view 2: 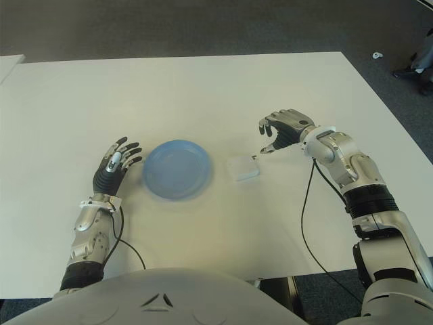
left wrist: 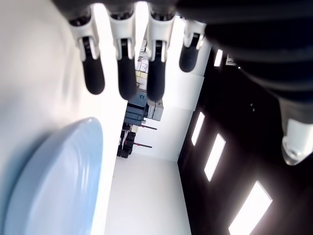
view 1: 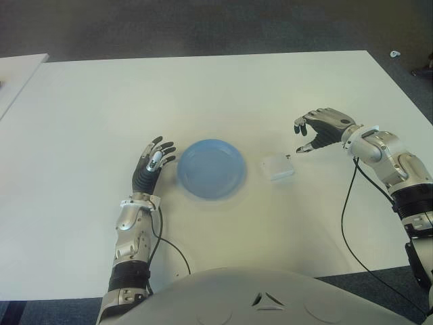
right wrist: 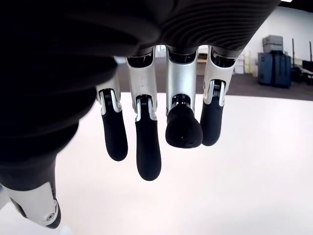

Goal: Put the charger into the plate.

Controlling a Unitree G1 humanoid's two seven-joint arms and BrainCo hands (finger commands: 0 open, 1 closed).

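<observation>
White worktop (view 1: 203, 101): small white square charger (view 1: 277, 167) lies just right of round light-blue plate (view 1: 211, 168), apart. Right hand (view 1: 318, 130) beyond charger, fingers curled, empty. Left hand (view 1: 152, 164) beside plate's left rim, fingers extended, empty.

White desk (view 1: 223, 95) spanning most of the view, dark grey carpet (view 1: 203, 27) beyond its far edge, second pale tabletop (view 1: 13, 74) just off its far left corner.
</observation>
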